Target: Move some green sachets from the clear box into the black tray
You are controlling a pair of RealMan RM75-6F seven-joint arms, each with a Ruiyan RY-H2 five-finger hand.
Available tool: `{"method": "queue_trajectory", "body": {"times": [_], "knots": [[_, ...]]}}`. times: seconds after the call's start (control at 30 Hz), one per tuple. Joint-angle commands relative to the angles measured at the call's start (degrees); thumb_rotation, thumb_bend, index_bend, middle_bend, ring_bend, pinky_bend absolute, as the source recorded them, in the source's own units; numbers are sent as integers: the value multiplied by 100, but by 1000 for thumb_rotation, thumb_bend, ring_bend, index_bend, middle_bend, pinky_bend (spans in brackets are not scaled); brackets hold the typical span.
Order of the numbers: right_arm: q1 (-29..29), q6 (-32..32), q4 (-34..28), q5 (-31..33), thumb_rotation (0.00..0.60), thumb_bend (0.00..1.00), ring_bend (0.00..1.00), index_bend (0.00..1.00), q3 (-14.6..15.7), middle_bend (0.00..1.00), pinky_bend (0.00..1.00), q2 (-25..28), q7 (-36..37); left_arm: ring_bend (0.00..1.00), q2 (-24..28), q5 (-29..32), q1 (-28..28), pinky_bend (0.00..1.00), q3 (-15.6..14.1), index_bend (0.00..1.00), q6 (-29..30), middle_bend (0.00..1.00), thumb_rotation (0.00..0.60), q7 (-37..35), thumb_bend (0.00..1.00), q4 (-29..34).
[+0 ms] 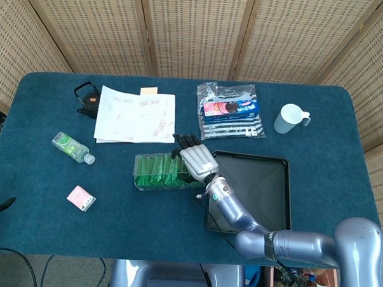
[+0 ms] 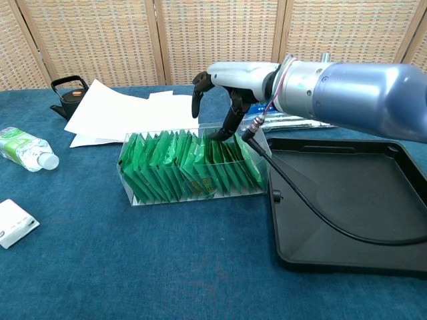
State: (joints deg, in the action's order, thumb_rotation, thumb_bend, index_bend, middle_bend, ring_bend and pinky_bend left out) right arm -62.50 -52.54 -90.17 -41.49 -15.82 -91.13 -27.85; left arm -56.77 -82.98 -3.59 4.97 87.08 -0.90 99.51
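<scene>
The clear box (image 1: 137,174) (image 2: 127,190) lies mid-table, packed with a row of upright green sachets (image 1: 157,170) (image 2: 177,167). My right hand (image 1: 195,157) (image 2: 223,97) hangs over the box's right end. Its dark fingers (image 2: 229,123) point down, and one tip touches the tops of the rightmost sachets. The other fingers stand apart to the left, and I see no sachet held. The black tray (image 1: 259,191) (image 2: 347,193) sits directly right of the box and holds no sachets. My left hand shows only at the left edge of the head view.
A black cable (image 2: 300,200) runs from my right wrist across the tray's left rim. White papers (image 1: 135,117), a black kettle (image 1: 88,99), a snack bag (image 1: 231,111) and a white cup (image 1: 290,118) lie behind. A bottle (image 1: 72,147) and a small pink packet (image 1: 81,198) lie left.
</scene>
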Motion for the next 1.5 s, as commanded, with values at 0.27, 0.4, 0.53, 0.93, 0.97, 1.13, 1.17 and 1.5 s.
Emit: {"method": "queue_trajectory", "body": {"times": [0.27,0.4,0.53,0.93,0.97,1.13,1.17,1.5], "knots": [[-181,-219,272,79,600,467,0,386,-322,0,0,-91,-37,0,32,28,0,0,5,0,-14,0,600,-68,114,2],[-302,-381,550,72,600,467,0,386,-596,0,0,-185,17,0,53,65,-2,0,17,0,-33,0,600,-122,114,-7],[-461,-665,1013,-41,600,467,0,386,-808,0,0,-411,3,0,71,110,-22,0,36,0,-77,0,600,-174,114,-28],[-993,-409,2940,2,600,467,0,386,-1003,0,0,-1431,-88,0,74,357,-77,0,108,0,-233,0,600,-233,114,-89],[-1005,-385,2997,-11,600,467,0,386,-1007,0,0,-1463,-77,0,74,374,-80,0,113,0,-242,0,600,-234,114,-94],[-952,-227,2866,-208,600,467,0,387,-911,0,0,-1398,-1,0,73,434,-104,0,118,0,-317,0,600,-247,114,-112],[-899,-174,2716,-299,600,462,0,386,-837,0,0,-1299,9,0,71,444,-112,0,118,0,-338,0,600,-252,114,-118],[-526,363,1458,-1005,600,387,0,386,-358,0,0,-421,331,0,52,393,-137,0,83,0,-379,0,600,-213,114,-113]]}}
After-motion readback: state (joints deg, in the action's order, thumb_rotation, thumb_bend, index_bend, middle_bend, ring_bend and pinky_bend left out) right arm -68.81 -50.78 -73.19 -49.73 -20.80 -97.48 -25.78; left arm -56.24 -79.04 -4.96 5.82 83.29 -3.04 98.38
